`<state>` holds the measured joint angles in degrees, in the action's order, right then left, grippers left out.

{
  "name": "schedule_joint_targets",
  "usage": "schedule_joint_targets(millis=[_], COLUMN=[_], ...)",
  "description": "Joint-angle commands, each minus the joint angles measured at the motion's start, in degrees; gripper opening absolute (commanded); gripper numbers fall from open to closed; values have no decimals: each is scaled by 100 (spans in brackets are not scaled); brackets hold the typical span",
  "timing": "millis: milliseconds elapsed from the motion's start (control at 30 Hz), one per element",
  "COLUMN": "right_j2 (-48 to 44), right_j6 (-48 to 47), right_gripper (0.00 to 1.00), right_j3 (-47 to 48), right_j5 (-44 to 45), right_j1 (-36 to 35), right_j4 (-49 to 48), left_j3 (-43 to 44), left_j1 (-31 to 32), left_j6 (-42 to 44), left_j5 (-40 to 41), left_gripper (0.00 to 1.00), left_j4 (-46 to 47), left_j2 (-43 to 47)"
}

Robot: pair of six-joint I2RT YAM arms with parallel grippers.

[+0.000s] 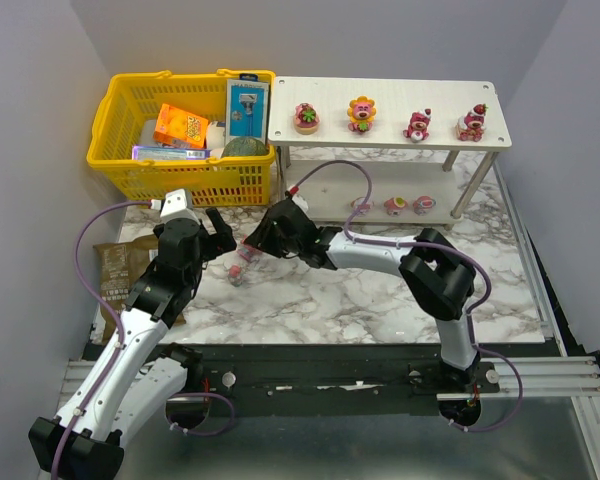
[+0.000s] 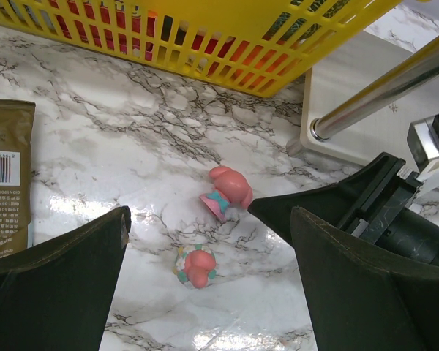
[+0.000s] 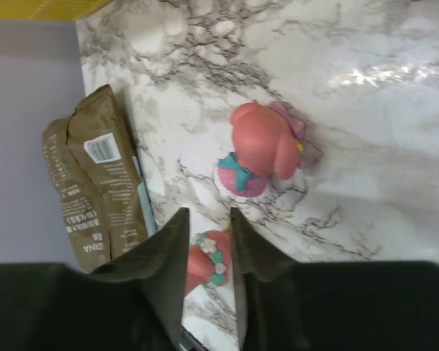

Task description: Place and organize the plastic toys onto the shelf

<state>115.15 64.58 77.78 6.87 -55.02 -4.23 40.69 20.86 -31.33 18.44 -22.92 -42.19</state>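
Two plastic toys lie on the marble in front of the shelf: a pink figure with a teal bow on its side, and a pink one ringed with small flowers. My left gripper hovers open just near of them, holding nothing. My right gripper is shut to a narrow slit. Its tip is beside the bow toy, and the flower-ringed toy shows through the slit, lying free. Several toys stand on the shelf's top board, among them a yellow-petalled one. Three more sit on the lower tier.
A yellow mesh basket of packaged goods stands left of the shelf, just beyond the two toys. A brown bag lies at the table's left edge. The shelf's metal leg rises close to my right gripper.
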Motion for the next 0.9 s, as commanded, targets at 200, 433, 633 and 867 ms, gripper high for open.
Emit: schedule_joint_targets(millis=[200,433,633,867], right_j2=[209,253,279,446], right_j6=[-69,441,968,1259], right_gripper=[66,76,85,86], right_j3=[615,1029,1011,1108], right_j5=[-643,-960,-995,-767], right_j1=[-26,-333,-491,-597], right_j4=[973,2145,2207,2242], left_j3=[36,53,53,45], left_j1=[32,32,23,32], left_j6=[-84,-92,-57,-57], left_j5=[64,151,266,275], left_gripper=[99,99,99,99], left_j4=[-187,-257,-397,-503], left_j2=[80,150,431,642])
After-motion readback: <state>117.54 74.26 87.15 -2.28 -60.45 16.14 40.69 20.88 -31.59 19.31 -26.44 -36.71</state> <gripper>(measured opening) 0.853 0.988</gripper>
